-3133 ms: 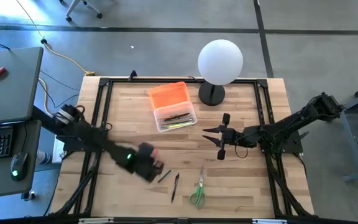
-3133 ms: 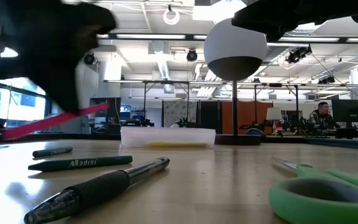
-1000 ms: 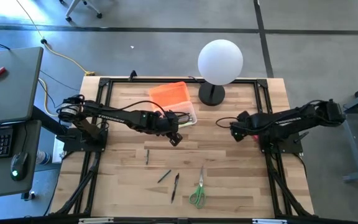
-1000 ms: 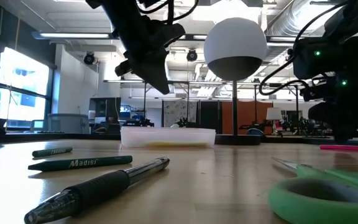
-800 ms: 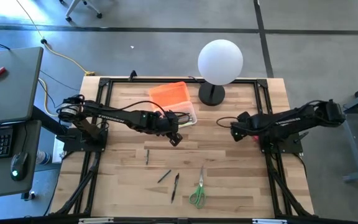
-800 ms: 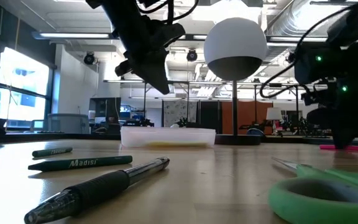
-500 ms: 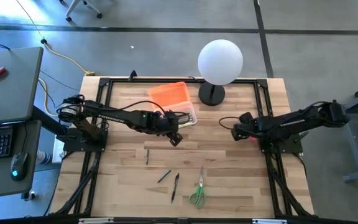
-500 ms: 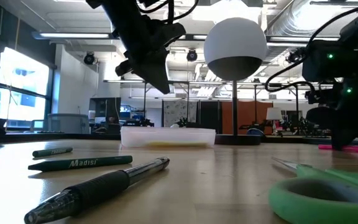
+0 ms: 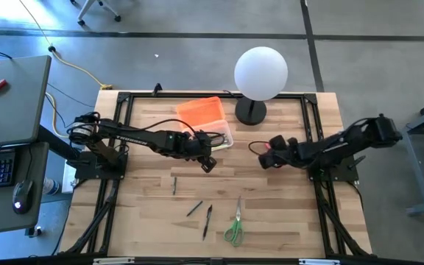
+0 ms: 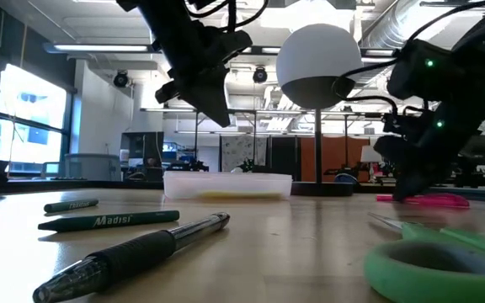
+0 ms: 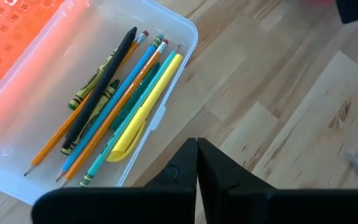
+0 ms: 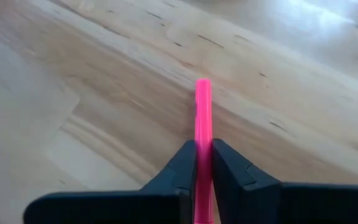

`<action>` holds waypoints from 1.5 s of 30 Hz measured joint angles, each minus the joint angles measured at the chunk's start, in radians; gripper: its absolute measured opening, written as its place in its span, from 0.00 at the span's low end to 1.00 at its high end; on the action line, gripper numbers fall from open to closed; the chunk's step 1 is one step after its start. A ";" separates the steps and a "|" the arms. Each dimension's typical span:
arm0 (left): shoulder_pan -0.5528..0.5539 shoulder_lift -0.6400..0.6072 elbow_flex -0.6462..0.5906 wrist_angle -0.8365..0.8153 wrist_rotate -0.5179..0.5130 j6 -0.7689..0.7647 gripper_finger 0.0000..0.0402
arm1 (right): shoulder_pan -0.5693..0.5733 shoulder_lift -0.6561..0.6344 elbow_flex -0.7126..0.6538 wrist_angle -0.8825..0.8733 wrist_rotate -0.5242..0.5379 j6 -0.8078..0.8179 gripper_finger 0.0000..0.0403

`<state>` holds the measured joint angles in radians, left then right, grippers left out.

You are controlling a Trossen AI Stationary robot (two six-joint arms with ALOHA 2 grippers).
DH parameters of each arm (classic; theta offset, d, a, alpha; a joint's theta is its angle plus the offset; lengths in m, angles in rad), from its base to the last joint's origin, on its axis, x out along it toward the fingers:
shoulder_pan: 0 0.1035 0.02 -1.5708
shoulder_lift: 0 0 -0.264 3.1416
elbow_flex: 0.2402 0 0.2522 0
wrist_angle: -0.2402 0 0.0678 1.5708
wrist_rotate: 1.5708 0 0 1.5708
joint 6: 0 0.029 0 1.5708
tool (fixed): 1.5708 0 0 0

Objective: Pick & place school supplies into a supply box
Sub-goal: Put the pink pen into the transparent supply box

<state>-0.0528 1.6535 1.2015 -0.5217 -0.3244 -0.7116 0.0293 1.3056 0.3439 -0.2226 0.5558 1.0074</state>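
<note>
Right hand [image 12: 202,163] clamps the pink marker [image 12: 202,118], its rear end hidden between fingers.

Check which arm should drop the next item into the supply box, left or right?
Right. The right gripper has its jaws shut on the pink marker, so it only needs to carry it to the supply box. The left gripper sits beside the box with jaws shut and empty.

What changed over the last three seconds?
The left gripper, which held the pink marker near the front left, dropped it on the right and now hovers shut by the box. The right gripper went down, shut on the marker and carried it toward the middle. Scissors and loose pens stayed.
</note>
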 joint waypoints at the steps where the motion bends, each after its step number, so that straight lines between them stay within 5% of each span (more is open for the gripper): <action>1: 0.000 0.000 0.000 0.000 0.000 0.000 0.11 | 0.001 0.026 0.000 0.014 0.009 -0.005 0.05; 9: 0.000 0.000 0.000 0.004 0.001 -0.020 0.11 | 0.014 0.183 0.001 0.150 0.115 -0.026 0.11; 30: 0.000 0.000 0.000 0.005 0.000 -0.052 0.11 | 0.032 0.243 0.001 0.203 0.173 0.015 0.20; 38: 0.000 0.000 0.000 0.006 0.000 -0.052 0.11 | 0.033 0.294 -0.001 0.292 0.223 -0.096 0.04; 45: -0.001 -0.014 0.061 -0.006 0.026 -0.013 0.11 | 0.032 0.262 0.040 0.346 0.188 -0.246 0.04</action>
<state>-0.0541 1.6391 1.2624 -0.5275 -0.2981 -0.7249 0.0614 1.5676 0.3836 0.1238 0.7437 0.7618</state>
